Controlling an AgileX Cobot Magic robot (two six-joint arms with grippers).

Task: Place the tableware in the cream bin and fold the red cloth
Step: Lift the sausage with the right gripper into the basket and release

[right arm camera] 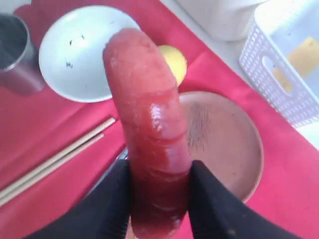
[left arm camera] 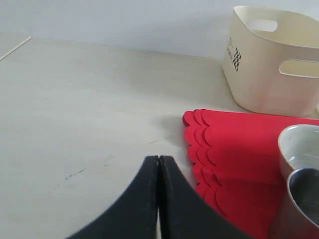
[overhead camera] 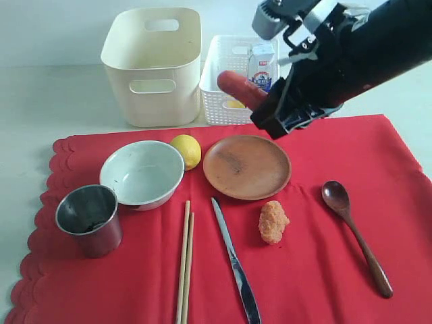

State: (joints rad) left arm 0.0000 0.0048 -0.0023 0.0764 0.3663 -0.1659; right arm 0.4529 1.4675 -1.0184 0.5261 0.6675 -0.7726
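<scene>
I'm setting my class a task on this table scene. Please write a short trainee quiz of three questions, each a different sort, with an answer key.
1. True or false: the left gripper is shut and holds nothing.
2. Short answer: what is the right gripper clamped on?
3. Multiple choice: counting the chopsticks as one piece, how many pieces of tableware lie on the red cloth? A) four B) five C) six

Key
1. True.
2. The sausage.
3. C.
</scene>
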